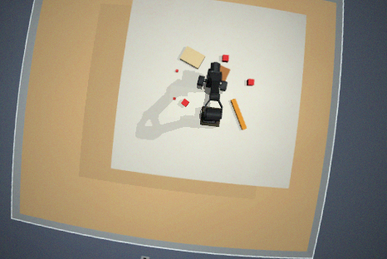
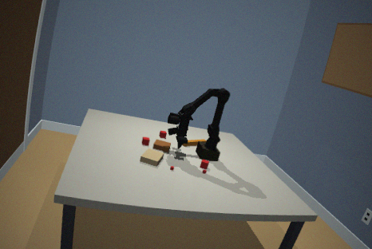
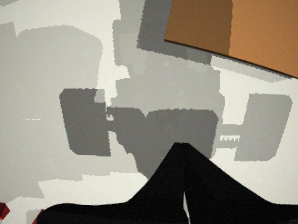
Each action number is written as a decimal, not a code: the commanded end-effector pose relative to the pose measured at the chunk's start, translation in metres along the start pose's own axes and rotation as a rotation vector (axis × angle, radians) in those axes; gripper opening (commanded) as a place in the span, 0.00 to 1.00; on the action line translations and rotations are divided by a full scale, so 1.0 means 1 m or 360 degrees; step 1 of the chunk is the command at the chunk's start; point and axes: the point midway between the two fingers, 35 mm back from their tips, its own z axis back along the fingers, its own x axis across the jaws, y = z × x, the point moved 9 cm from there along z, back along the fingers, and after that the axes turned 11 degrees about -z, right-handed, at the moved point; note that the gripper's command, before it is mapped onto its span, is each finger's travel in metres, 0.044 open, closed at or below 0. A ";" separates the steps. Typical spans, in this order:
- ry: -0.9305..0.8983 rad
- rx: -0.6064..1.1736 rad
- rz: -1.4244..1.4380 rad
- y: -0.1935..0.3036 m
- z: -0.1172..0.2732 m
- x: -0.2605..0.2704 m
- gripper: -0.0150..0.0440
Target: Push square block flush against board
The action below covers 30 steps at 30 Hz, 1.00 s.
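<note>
The brown block (image 1: pixel 225 72) (image 2: pixel 162 145) (image 3: pixel 265 35) lies flat, partly hidden under the arm in the top view. The tan board (image 1: pixel 192 57) (image 2: pixel 152 156) lies flat to its left in the top view, turned at an angle, with a gap between them; it is out of the wrist view. My gripper (image 2: pixel 179 147) (image 3: pixel 180 149) is shut with nothing between the fingers. It points down close above the table, on the arm-base side of the brown block. The wrist view shows the fingertips apart from the block. The arm hides the fingertips in the top view.
Red cubes (image 1: pixel 225 58) (image 1: pixel 250 81) stand beyond and right of the brown block. Another red cube (image 1: pixel 185 102) and tiny red cubes (image 1: pixel 177 70) (image 1: pixel 174 98) are on the left. An orange bar (image 1: pixel 238 114) (image 2: pixel 195 142) lies right of the arm base.
</note>
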 end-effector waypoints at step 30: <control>-0.0015 -0.0035 -0.1278 -0.036 0.028 -0.042 0.25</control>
